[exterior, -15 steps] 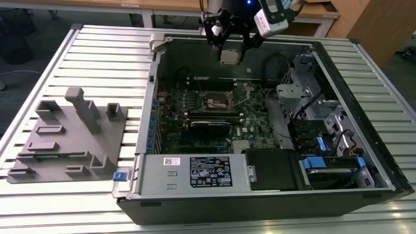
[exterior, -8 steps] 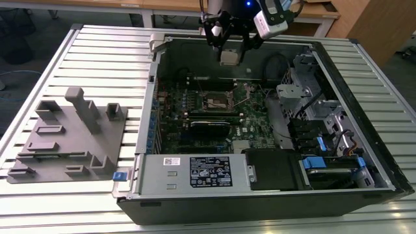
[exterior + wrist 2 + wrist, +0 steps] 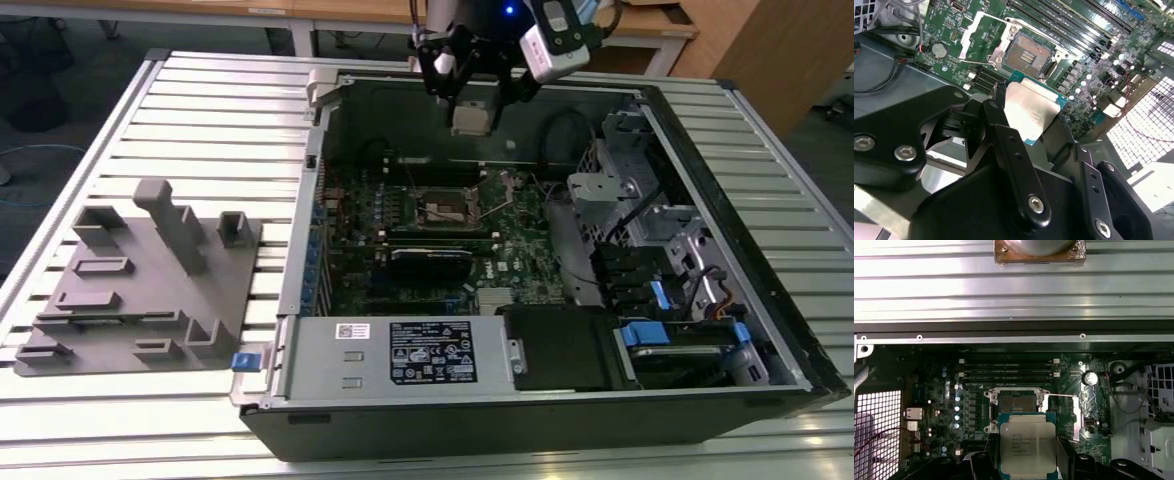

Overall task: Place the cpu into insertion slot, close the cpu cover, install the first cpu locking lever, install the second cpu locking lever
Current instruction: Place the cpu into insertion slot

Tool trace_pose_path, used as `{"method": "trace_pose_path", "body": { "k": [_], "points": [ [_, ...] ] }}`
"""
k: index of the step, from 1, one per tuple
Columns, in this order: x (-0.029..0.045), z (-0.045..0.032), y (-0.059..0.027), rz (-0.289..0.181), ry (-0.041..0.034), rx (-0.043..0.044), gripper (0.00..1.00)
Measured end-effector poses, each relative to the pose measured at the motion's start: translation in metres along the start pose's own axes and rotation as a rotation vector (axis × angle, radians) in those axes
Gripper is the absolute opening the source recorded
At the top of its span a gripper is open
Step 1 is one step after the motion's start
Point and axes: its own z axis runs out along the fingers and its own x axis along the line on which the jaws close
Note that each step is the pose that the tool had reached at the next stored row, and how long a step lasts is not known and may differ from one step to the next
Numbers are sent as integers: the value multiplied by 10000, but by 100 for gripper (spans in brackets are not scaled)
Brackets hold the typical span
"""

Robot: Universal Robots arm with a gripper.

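Holding the cpu clamped by its edges, the gripper hangs well above the open slot, beside the raised cover. Risk, I judge: a tilted or off-centre descent could damage the slot or snag the cover.

Exterior high; wrist views close over motherboard

Arm comes in from above, wrist pointing straight down. Gripper hangs high, touching nothing below. Fingers clamped on opposite edges of cpu, chip flat between them.
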Motion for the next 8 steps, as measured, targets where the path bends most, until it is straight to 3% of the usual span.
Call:
{"method": "trace_pose_path", "body": {
  "k": [8],
  "points": [
    [-1, 43, -4, -1, 2, -47, 54]
  ]
}}
